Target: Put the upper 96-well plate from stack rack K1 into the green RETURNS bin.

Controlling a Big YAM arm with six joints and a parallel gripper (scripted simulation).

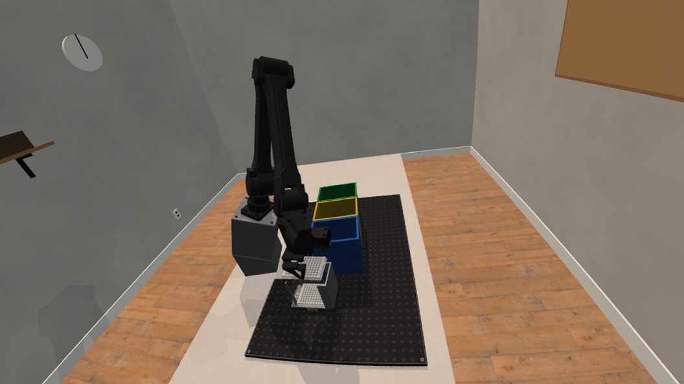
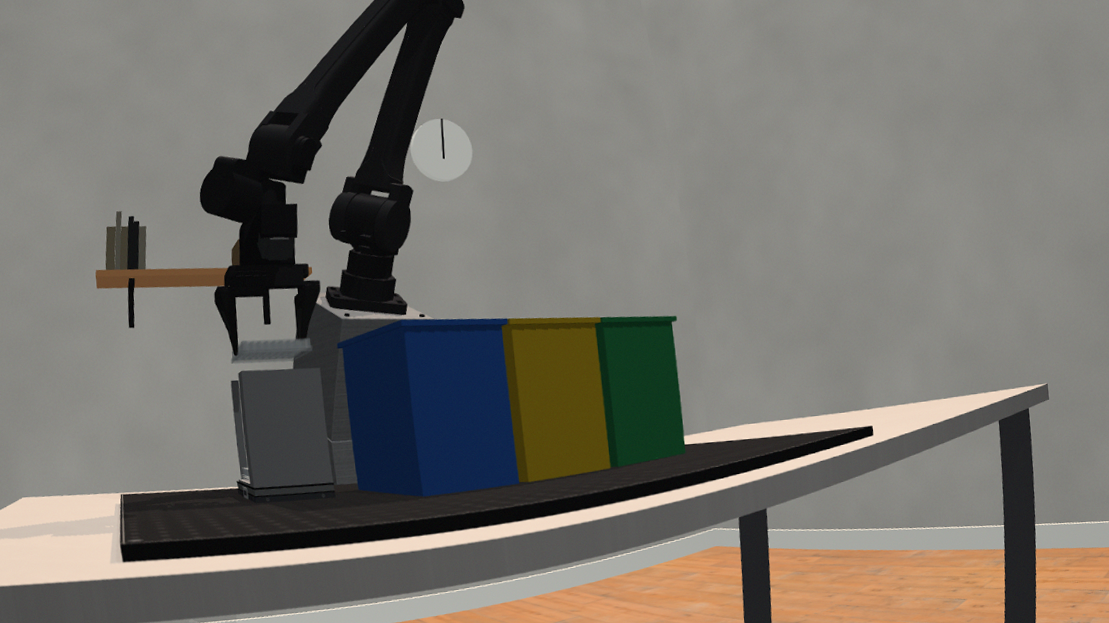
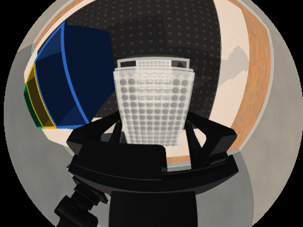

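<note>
White and translucent, the upper 96-well plate [image 3: 153,101] shows a grid of round wells, clamped in the gripper [image 2: 269,332] just above stack rack K1 [image 2: 283,428]. No lettering is readable. The wrist and top views show the lower plate [image 3: 153,63] underneath; the exterior view shows the green bin [image 2: 641,388] farthest away.

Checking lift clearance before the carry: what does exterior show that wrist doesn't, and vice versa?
Exterior only: the upper plate hangs above rack K1 with a visible gap. Wrist only: the lower plate sits in the rack directly beneath the held one. Both: the gripper shut on the upper plate, blue bin closest, green bin at the far end of the row, past the yellow bin.
</note>
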